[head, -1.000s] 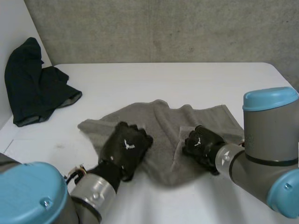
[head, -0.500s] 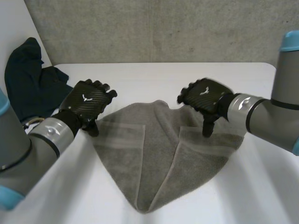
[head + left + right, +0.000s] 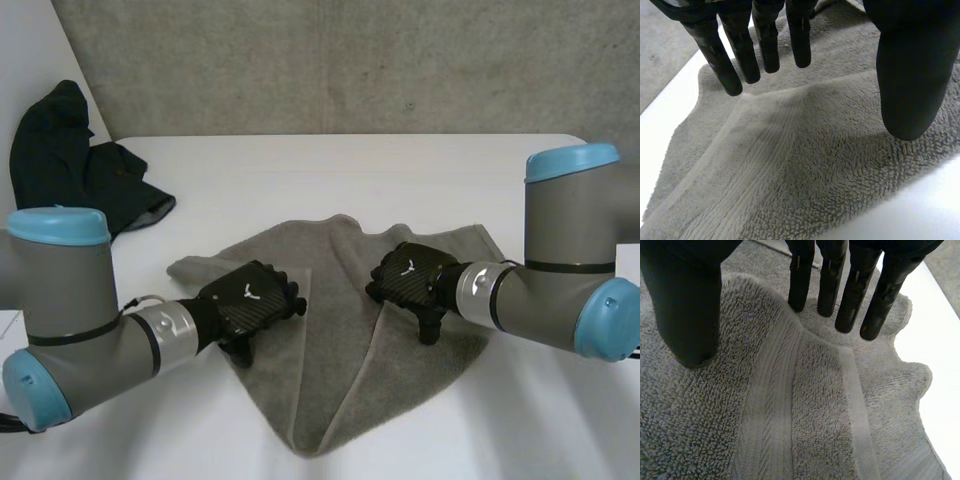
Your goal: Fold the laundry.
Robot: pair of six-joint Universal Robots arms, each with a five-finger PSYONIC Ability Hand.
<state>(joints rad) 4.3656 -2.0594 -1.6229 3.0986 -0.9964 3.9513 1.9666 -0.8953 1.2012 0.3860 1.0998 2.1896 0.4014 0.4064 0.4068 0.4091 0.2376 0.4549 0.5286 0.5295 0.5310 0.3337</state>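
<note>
Towel (image 3: 340, 340) lay mid-frame on table (image 3: 400, 170) | left hand (image 3: 248, 298) open on left flap | right hand (image 3: 408, 275) open on right flap | white emblem on each hand, unreadable

Grey looped terry towel (image 3: 345, 330) with flat woven bands, smooth matt white table (image 3: 330, 170), rough concrete wall (image 3: 350, 60)

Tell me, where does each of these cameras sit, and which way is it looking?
Head view: between and behind the arms, looking down at the white table; shows both arms, left hand and right hand over the grey towel, dark garment far left.
Left wrist view: on the left wrist, looking along the palm; its straight fingers above towel.
Right wrist view: on the right wrist, likewise; its fingers above towel.
Shared: every view shows the towel.
</note>
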